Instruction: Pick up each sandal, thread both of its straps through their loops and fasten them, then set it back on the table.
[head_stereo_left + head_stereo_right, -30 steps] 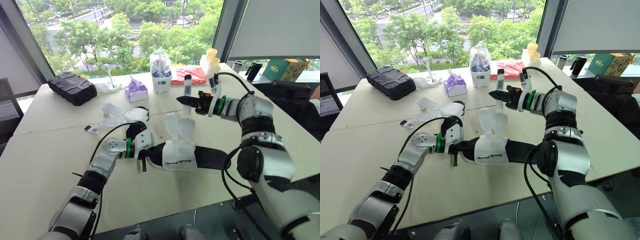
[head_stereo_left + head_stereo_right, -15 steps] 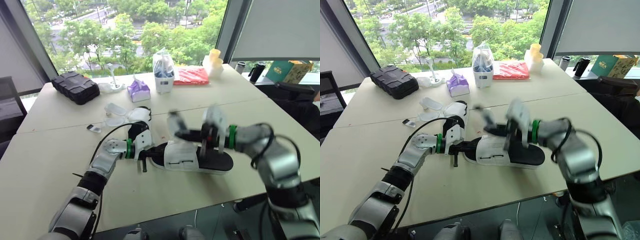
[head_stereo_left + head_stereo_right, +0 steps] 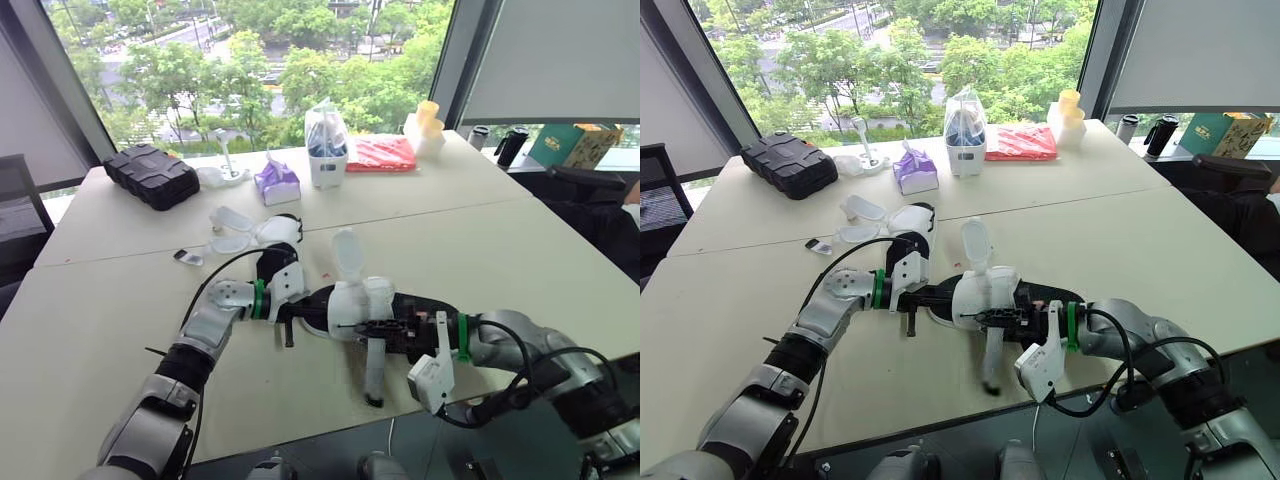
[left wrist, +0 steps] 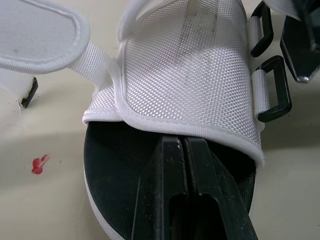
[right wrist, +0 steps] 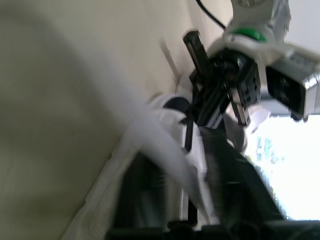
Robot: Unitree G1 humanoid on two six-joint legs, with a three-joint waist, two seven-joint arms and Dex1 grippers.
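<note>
Sandal pinned at the toe, one strap drawn towards the loops

The sandal (image 3: 350, 305) lies on the desk (image 3: 500, 240) with its long axis from 9 to 3 o'clock. The left gripper (image 4: 182, 142) has its jaws shut and pressing down on the sole's toe end at 9. One strap (image 3: 373, 370) trails to 6 o'clock past the black loops (image 4: 270, 95). The other strap (image 3: 346, 250) stands towards 12. The right gripper (image 3: 385, 325) sits at the loop side, nearer the threading work. It is slightly open; I cannot tell whether its jaws are moving.
</note>
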